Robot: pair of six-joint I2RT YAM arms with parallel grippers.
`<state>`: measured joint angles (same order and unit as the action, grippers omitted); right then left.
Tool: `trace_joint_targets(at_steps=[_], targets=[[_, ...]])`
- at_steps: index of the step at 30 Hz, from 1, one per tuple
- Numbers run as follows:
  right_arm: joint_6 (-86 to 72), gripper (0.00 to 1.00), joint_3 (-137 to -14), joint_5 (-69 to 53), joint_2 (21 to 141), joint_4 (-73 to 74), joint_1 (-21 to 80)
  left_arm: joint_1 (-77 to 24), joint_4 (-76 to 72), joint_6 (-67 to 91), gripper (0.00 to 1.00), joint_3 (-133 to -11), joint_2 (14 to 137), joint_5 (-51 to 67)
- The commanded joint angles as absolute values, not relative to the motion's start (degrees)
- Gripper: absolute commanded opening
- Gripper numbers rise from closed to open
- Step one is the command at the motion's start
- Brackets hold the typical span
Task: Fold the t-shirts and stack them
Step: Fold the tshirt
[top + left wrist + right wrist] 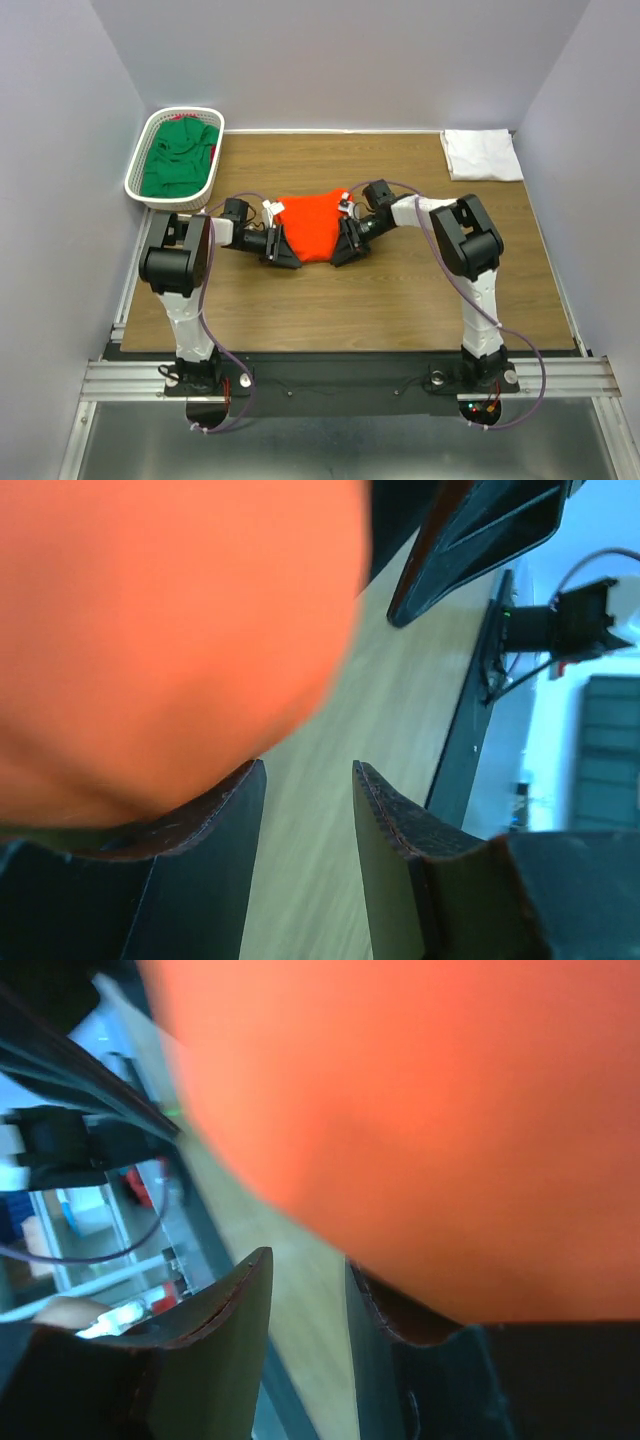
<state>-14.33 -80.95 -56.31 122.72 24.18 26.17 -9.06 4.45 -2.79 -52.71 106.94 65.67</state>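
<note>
The orange-red t-shirt (312, 225) lies bunched in the middle of the table, hemmed in by both grippers. My left gripper (283, 248) is at its left edge and my right gripper (347, 243) at its right edge. In the left wrist view the left gripper (310, 765) is open with bare table between its fingers, and the orange cloth (170, 630) rests against the outside of one finger. The right gripper (308, 1258) is likewise open, the orange cloth (420, 1110) lying over one finger's outer side. A white t-shirt (481, 153) lies folded at the far right corner. A dark green t-shirt (180, 155) fills the basket.
The white mesh basket (141, 160) stands at the far left corner of the wooden table (400, 290). Grey walls close in the back and both sides. The arm bases sit on a metal rail (340, 375) at the near edge.
</note>
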Motion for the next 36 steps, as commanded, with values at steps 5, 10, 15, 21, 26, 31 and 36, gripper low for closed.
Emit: trace_joint_targets(at_steps=[5, 10, 15, 21, 26, 31, 36], targets=[[-10.11, 0.39, -77.88, -54.66, 123.77, 24.17, 19.34, -1.5, 7.81, -3.77, 0.5, -54.23, 114.96, 66.17], [-9.14, 0.39, -74.8, -59.94, 112.46, 27.33, 19.25, -1.41, 27.73, -25.35, 0.48, -57.56, 107.79, 68.9], [-9.49, 0.41, -69.71, -46.44, 98.9, 27.07, 18.99, -3.07, 26.66, -27.45, 0.52, -59.68, 91.44, 60.94], [-16.25, 0.64, -64.07, -29.44, 92.02, 21.62, 15.03, -26.95, 8.72, -28.11, 0.64, -56.7, 75.77, 25.97], [-20.73, 0.64, -66.35, -32.33, 98.42, 21.45, 12.14, -44.87, 3.18, -35.23, 0.64, -58.09, 83.74, 6.02], [-23.64, 0.64, -68.03, -36.73, 102.83, 20.83, 11.34, -53.25, -2.17, -42.44, 0.64, -59.5, 94.56, -5.96], [-25.49, 0.64, -67.59, -37.79, 104.68, 18.9, 11.34, -55.28, -6.85, -43.77, 0.63, -60.56, 102.81, -10.1]])
